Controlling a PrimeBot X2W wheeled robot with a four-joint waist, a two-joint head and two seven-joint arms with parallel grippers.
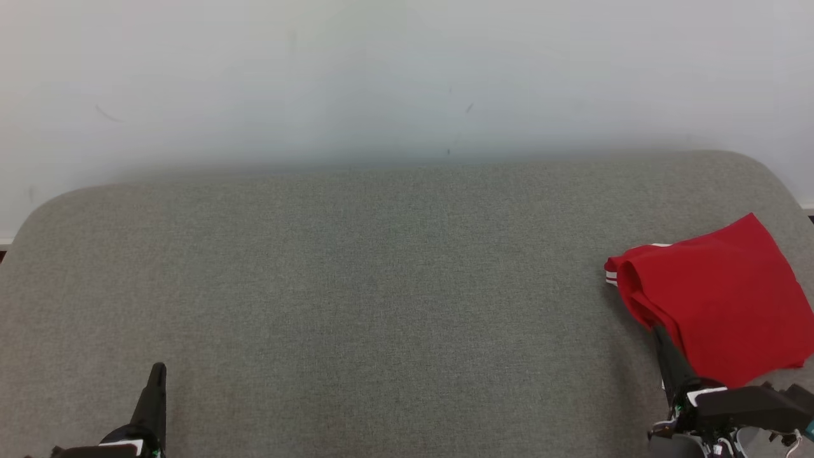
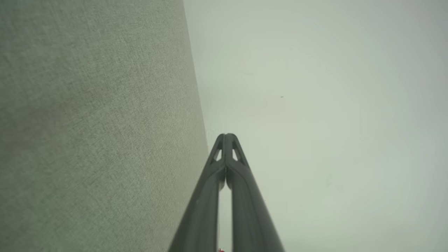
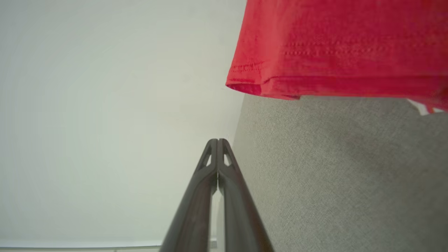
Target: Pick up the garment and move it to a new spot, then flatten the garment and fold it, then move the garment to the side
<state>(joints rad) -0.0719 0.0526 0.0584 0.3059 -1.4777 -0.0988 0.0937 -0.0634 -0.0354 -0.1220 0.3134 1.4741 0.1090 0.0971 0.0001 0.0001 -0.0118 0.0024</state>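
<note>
A grey woven-fabric surface (image 1: 356, 286) spreads across the lower part of the head view, its two far corners rounded. Behind its far edge rises a plain, pale wall (image 1: 381, 70). The wall has a few faint dark marks (image 1: 469, 108) near the middle and a thin curved scuff (image 1: 107, 114) toward the left.

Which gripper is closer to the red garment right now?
Right. The right gripper is shut close beside the red garment, at its near edge; the left gripper is far off across the grey surface.
</note>
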